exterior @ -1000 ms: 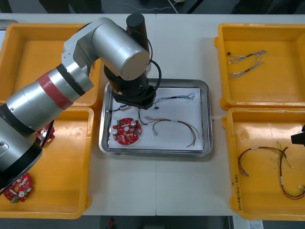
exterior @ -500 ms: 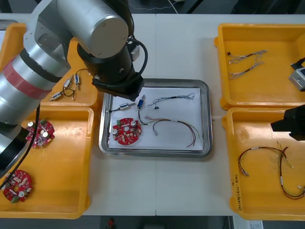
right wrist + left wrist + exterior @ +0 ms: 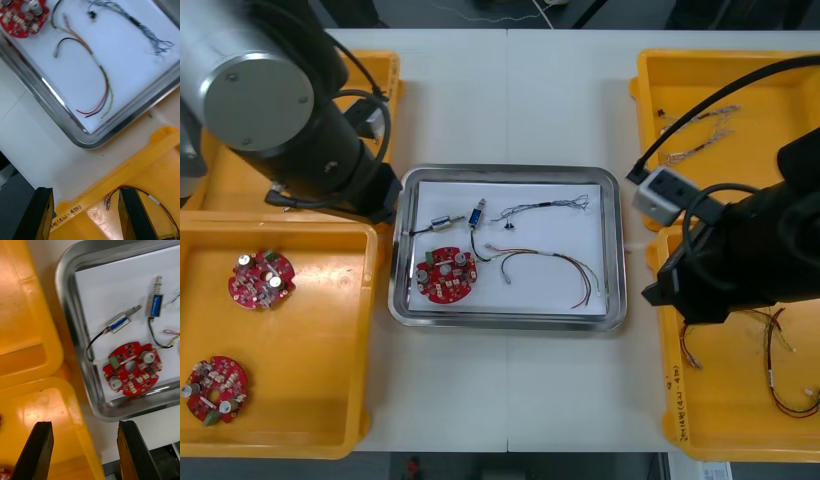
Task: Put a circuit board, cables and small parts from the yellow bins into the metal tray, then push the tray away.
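Our left jaws and right jaws both stand spread and empty. The loaded tray [image 3: 616, 250] lies just beyond the right jaws; we should meet its near rim squarely, pushing slowly.

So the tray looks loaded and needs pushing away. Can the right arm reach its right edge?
Probably yes. The right tool, open, hovers over the rim of a yellow bin beside a corner of the tray, with bare table between; the left tool is by its opposite side.
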Controlling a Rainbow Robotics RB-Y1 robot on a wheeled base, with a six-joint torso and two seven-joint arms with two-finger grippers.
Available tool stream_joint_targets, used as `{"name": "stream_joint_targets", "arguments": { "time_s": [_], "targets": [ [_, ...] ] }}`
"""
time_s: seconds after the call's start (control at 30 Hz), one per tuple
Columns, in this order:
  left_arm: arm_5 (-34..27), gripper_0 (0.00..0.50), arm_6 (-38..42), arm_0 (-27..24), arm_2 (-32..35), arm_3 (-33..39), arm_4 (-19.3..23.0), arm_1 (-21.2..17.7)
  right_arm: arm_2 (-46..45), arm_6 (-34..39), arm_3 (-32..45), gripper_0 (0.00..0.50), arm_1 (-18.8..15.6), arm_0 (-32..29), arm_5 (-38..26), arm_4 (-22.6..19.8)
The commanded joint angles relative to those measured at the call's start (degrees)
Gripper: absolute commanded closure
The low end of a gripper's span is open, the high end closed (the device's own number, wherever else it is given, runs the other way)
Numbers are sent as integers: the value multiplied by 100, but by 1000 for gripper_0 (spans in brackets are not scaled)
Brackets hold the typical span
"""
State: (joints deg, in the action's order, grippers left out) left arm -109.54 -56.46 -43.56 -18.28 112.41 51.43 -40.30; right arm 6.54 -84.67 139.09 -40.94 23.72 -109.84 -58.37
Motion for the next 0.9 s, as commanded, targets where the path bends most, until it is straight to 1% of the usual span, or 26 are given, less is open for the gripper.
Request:
{"name": "stream_joint_targets", "arguments": {
  "time_s": [0.03,0.2,0.27,0.47,0.57,0.83,0.9],
  "targets": [
    [-46,0,162,629,536,615,113,-655,1078,21,242,0,-186,511,-16,239],
    [-46,0,74,1148,1010,861,280,-962,1895,-93,251,0,-160,784,-16,546],
    [-46,0,4,1394,1274,958,412,-1112,2247,-172,251,0,-116,889,147,784],
    [-46,0,-172,1921,1828,1151,631,-1331,3046,-366,145,0,113,1179,472,1390],
    [-46,0,-436,2141,2100,1204,640,-1402,3345,-445,-22,0,245,1337,595,1592],
    [-46,0,-911,2589,2707,1204,649,-1419,4145,-735,-584,0,561,1777,1026,2023],
    [-46,0,-954,2756,2865,1213,684,-1463,4347,-1069,-707,0,684,1882,1052,2278]
  ]
}}
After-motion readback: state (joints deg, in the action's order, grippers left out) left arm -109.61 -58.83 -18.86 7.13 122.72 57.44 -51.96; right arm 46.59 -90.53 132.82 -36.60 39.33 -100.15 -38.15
